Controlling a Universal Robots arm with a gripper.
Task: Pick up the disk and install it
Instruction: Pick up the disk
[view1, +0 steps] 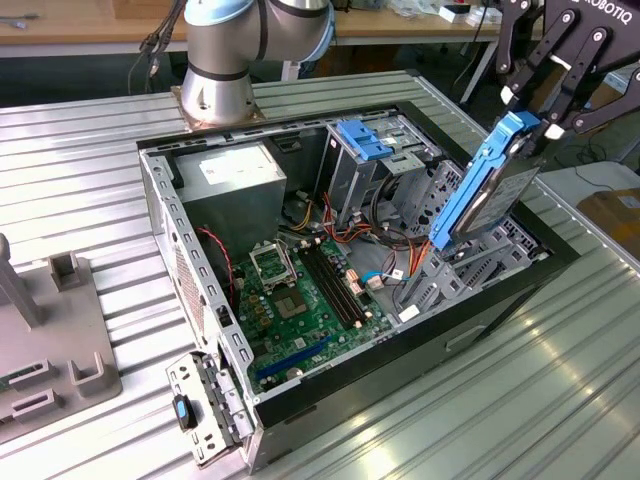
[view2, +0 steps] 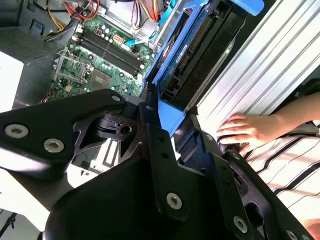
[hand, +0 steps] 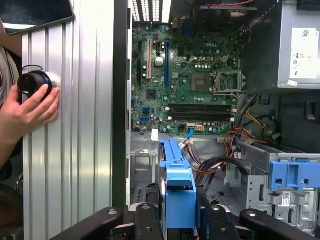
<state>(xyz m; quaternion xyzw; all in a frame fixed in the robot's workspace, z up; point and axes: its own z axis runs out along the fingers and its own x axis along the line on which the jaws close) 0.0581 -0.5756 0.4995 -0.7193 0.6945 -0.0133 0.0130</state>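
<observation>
Ribbed metal covers the table (view1: 480, 400) I'm watching, and an open computer case (view1: 380, 365) lies on its side on it, insides facing up. In the exterior view I can make out the green motherboard (view1: 300, 300) on the case floor, the grey power supply (view1: 235, 180) in the corner near the arm's base (view1: 215, 80), and a blue latch (view1: 362, 138) on top of an upright metal cage.

My end effector (view1: 530, 115) is up at the exterior view's right, closed on the disk (view1: 485, 185) and clamping its upper end. The disk hangs tilted, blue rail showing. Its lower end reaches down toward the bay at that side of the case. I cannot tell whether it touches the metal there.

In the first wrist view the disk's blue end (hand: 179, 195) sits between the black fingers, with the motherboard beyond it. A person's hand (hand: 30, 107) rests on the table outside the case, around a dark round object (hand: 32, 82). In the second wrist view a hand (view2: 247, 130) with a bare forearm rests over the dark round object on the table, beside the case.

A grey fixture (view1: 50, 340) sits at the exterior view's left, well apart from the case.
</observation>
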